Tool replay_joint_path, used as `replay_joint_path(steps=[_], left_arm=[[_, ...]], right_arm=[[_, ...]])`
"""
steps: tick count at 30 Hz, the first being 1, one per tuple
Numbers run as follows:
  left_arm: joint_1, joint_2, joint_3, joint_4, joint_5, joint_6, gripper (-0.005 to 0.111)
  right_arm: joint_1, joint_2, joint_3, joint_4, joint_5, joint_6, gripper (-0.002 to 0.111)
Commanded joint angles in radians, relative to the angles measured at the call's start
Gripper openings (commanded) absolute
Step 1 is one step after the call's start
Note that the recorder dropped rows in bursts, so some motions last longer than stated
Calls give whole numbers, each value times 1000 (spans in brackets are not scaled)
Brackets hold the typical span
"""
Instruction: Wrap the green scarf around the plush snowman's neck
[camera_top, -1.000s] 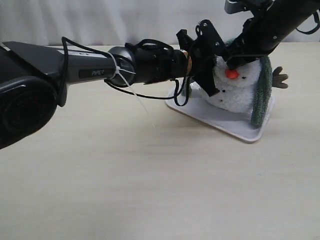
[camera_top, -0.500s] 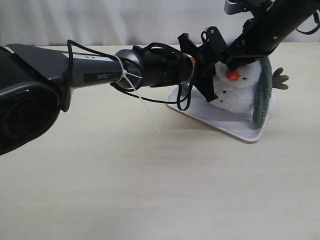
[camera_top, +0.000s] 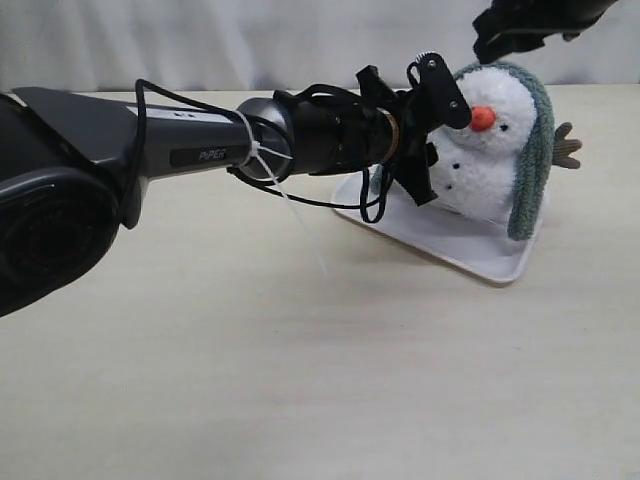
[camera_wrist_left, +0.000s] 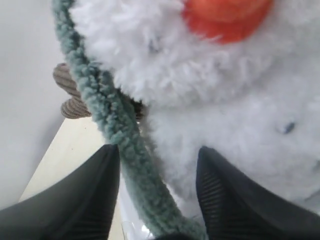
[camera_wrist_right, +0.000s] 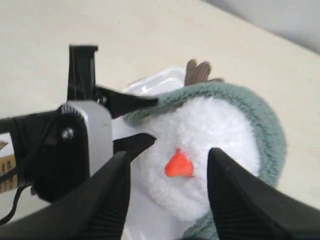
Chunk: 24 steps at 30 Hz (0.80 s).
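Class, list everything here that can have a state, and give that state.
plush snowman, sitting on the white tray
green scarf, draped over the snowman's head, not around its neck
left claw, open, straddling one scarf strand
right claw, open, empty, above the snowman

Robot lab bench, pale wood-grain tabletop (camera_top: 250, 380), plain white curtain backdrop (camera_top: 200, 40); cabled dark robot arm (camera_top: 190, 150)
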Motion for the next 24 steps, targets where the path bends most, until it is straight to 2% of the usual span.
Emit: replay_joint_path(steps=[1,3,5,10,12,16,18,22,24], left_arm=[[-14,-12,2,-10,-3,-11,47],[-18,-12,2,-7,-7,-11,47],[-23,-12,2,-7,-16,-11,47],[-32,-12,2,-5,-22,-8,47],[-34,-12,2,-5,-22,-8,47],[-34,-12,2,-5,-25,-8,47],[-34,-12,2,-5,-25,-8,47],[-41,-12,2,-3,-25,-8,47],[-47,-12,2,-3,-45,-8,47]], right_arm=[[-6,-10,-3,-193,-72,224,40],[-12,24,-3,-264,-68,260,31],[-31,66,-5,-248,-70,269,27],[-139,178,-24,-148,-78,268,39],[-188,205,-24,-48,-95,190,40],[-236,241,-24,142,-114,12,32],[-238,252,-24,138,-154,11,28],[-238,260,-22,155,-199,-8,29],[-233,276,-22,229,-164,-130,25]])
